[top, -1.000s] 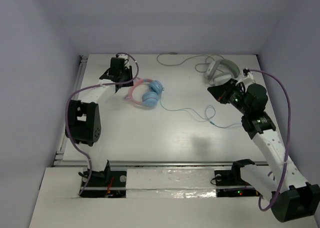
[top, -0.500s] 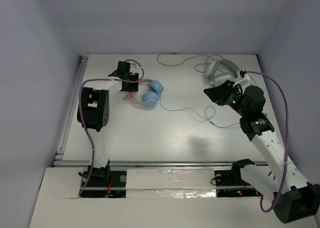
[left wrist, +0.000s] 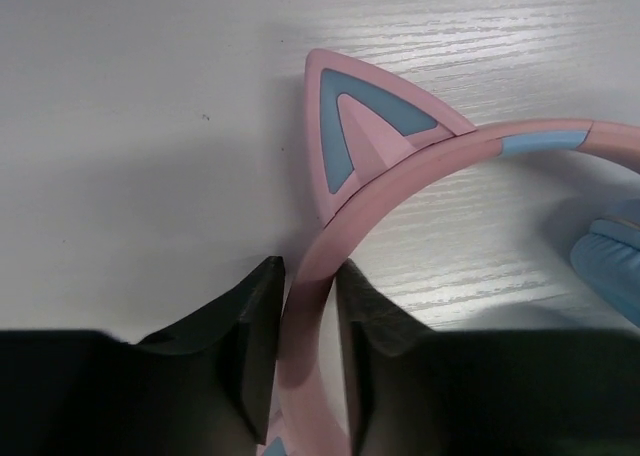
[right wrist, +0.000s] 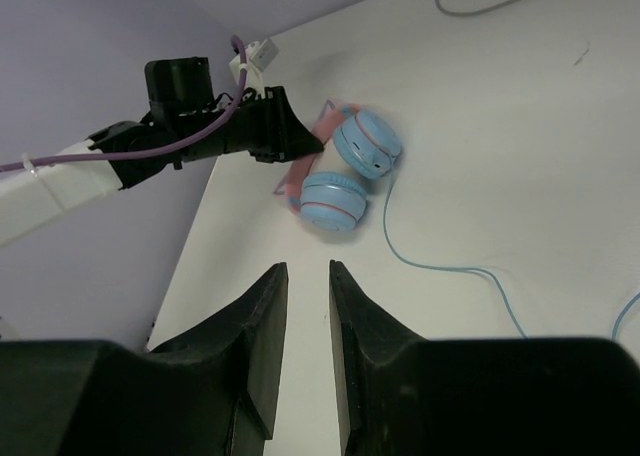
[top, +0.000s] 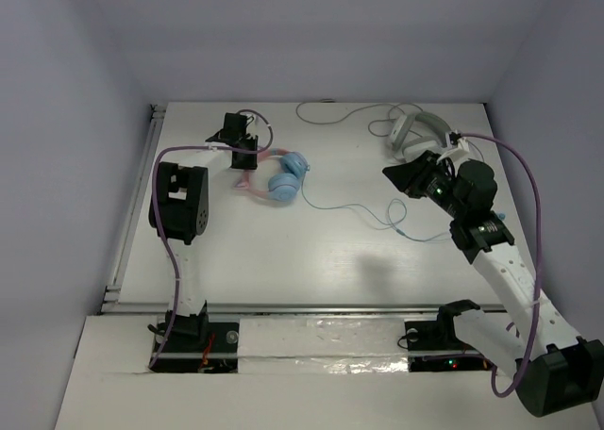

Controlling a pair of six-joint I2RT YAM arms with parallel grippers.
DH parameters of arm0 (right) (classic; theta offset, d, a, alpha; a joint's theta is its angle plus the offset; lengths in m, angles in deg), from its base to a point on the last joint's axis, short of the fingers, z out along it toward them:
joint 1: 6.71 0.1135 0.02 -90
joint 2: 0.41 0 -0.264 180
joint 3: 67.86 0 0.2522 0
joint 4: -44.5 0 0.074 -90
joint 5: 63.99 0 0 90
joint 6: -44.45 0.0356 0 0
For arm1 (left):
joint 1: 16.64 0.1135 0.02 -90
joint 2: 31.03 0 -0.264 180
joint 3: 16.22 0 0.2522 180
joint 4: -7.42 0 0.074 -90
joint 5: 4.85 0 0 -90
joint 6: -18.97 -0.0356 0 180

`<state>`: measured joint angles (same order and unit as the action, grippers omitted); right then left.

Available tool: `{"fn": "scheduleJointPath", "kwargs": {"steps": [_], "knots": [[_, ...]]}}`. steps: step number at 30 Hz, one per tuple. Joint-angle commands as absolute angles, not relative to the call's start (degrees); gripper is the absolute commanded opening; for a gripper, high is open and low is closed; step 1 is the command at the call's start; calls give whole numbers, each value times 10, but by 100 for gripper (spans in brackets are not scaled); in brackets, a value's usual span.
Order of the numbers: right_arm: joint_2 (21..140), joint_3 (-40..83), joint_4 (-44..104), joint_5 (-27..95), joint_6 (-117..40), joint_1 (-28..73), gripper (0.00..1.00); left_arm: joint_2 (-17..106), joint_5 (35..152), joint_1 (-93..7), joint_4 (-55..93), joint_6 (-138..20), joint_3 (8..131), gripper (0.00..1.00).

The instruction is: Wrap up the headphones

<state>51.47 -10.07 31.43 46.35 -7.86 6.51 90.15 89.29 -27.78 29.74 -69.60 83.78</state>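
The headphones (top: 286, 176) lie at the back left of the table: two round light-blue earcups, a pink headband with cat ears (left wrist: 358, 126), and a thin light-blue cable (top: 357, 207) trailing right along the table. My left gripper (top: 246, 155) is shut on the pink headband (left wrist: 400, 171), which runs between its fingers (left wrist: 255, 316) just below the cat ear. My right gripper (top: 394, 173) hovers above the table to the right, slightly open and holding nothing. In the right wrist view the headphones (right wrist: 345, 176) sit ahead of the right gripper (right wrist: 308, 276), with the cable (right wrist: 440, 266) curving right.
White-grey headphones (top: 416, 128) with a pale cable (top: 330, 119) lie at the back right, just behind my right wrist. Walls enclose the table on three sides, and a rail (top: 132, 213) runs along its left edge.
The left gripper came down to the table and closed on the pink headband, while the arm's elbow moved forward and down. The right gripper went from shut to slightly open and edged left.
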Motion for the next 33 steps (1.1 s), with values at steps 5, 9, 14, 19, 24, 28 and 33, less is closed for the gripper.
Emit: {"fn": "scheduleJointPath", "kwargs": {"steps": [5,9,14,19,24,28,33], "knots": [[514,-109,352,464,-84,70,29,910,857,-275,292,-693,836,0],[517,-102,356,472,-79,70,29,887,878,-275,315,-681,858,0],[537,-88,359,490,-78,70,29,788,945,-275,340,-629,874,0],[572,-81,372,497,-88,70,19,704,1015,-275,378,-578,869,0],[646,-48,387,549,-111,70,33,672,1105,-275,413,-550,888,0],[714,-12,400,591,-139,70,72,646,1157,-275,415,-532,895,0],[753,-10,406,578,-165,70,90,633,1194,-275,428,-527,929,0]]}}
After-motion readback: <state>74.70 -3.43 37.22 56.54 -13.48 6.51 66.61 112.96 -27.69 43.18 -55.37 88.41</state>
